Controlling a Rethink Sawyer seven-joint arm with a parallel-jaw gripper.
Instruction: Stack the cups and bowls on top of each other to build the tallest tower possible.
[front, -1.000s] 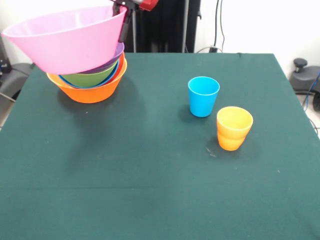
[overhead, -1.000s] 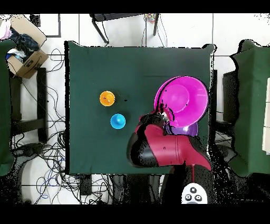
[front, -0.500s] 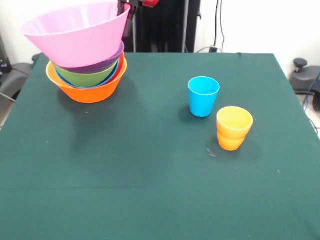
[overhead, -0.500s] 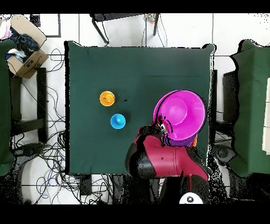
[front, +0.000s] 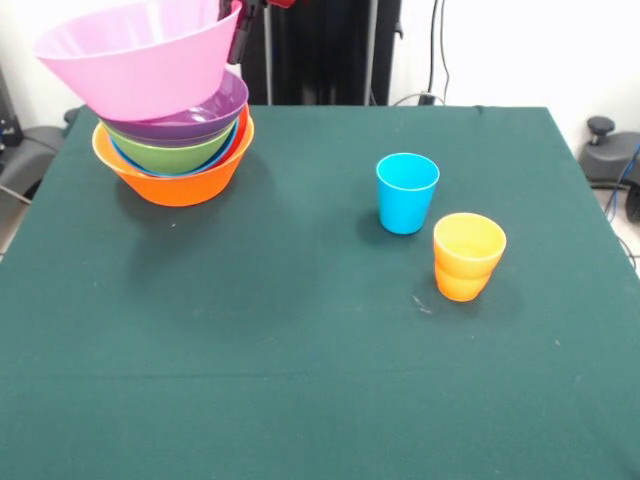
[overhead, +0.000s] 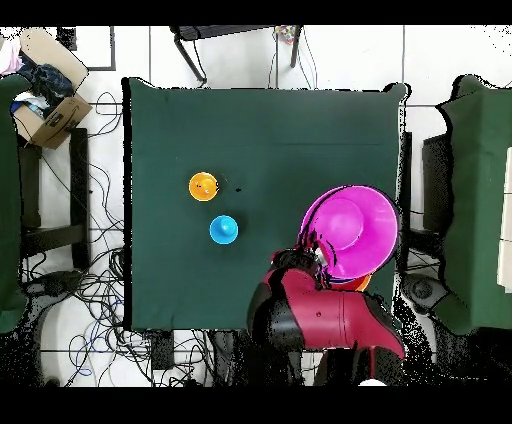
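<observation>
Pinching pink bowl (front: 140, 60) rim: gripper (front: 243, 25) shut.

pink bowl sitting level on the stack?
No, the pink bowl is tilted, its rim high by the gripper and its base held above the purple bowl.
</observation>
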